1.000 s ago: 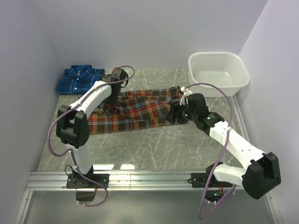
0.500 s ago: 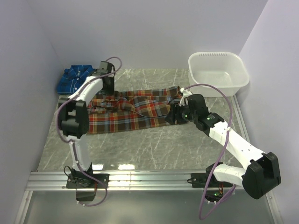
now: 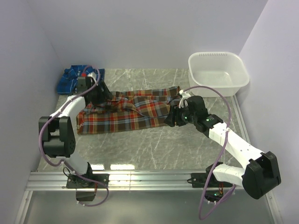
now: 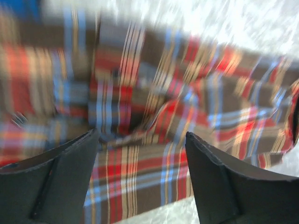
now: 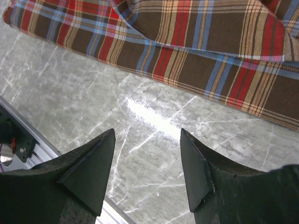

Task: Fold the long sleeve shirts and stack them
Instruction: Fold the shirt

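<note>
The red-orange plaid shirt [image 3: 126,114] lies spread and partly bunched across the middle of the table, and shows as a blur in the left wrist view [image 4: 154,93]. The blue plaid shirt [image 3: 70,80] lies folded in the back left corner. My left gripper [image 3: 96,94] hovers open over the red shirt's left end with nothing between its fingers [image 4: 142,135]. My right gripper [image 3: 172,117] stands open at the shirt's right end, over bare marble just off the hem [image 5: 210,42], and holds nothing [image 5: 147,135].
A white plastic tub [image 3: 217,72] stands at the back right. The marble table [image 3: 154,144] runs bare in front of the shirt to the aluminium rail [image 3: 149,179] at the near edge. Walls close in on the left and at the back.
My left arm swung left, dragging the red shirt's left end outward, then opened and let the cloth go. The right arm has hardly moved.
</note>
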Robot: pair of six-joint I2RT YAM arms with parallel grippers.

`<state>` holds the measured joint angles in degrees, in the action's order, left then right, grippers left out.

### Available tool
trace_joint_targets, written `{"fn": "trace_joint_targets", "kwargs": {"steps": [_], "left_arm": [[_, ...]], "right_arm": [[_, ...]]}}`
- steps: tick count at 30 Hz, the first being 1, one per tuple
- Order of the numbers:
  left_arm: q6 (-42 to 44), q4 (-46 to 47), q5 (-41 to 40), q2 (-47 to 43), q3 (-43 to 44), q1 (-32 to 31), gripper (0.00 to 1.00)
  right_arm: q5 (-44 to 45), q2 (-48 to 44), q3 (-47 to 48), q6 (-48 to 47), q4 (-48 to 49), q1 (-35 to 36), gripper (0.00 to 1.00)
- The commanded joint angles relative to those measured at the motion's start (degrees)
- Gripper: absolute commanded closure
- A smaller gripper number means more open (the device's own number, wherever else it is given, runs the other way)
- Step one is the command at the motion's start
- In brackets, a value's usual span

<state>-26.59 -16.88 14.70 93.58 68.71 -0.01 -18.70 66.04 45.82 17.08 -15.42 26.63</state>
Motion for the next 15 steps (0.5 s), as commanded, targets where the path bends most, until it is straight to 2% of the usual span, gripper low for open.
{"fn": "trace_joint_targets", "kwargs": {"steps": [1, 7, 9, 15], "left_arm": [[-5.1, 7.8, 5.0, -0.9, -6.8, 1.2, 0.21], [-6.8, 14.7, 3.2, -3.4, -12.2, 2.0, 0.26], [-6.6, 16.4, 3.8, -2.9, -13.4, 1.9, 0.33], [-6.0, 19.2, 2.1, 0.8, -13.3, 1.9, 0.35]], "right_arm": [[-0.6, -1.4, -0.2, -0.5, 2.1, -0.1, 0.36], [-1.0, -1.7, -1.1, -0.6, 2.7, 0.0, 0.36], [-1.3, -1.6, -1.1, -0.7, 2.5, -0.1, 0.36], [-1.7, -1.6, -1.1, -0.9, 2.8, -0.1, 0.36]]}}
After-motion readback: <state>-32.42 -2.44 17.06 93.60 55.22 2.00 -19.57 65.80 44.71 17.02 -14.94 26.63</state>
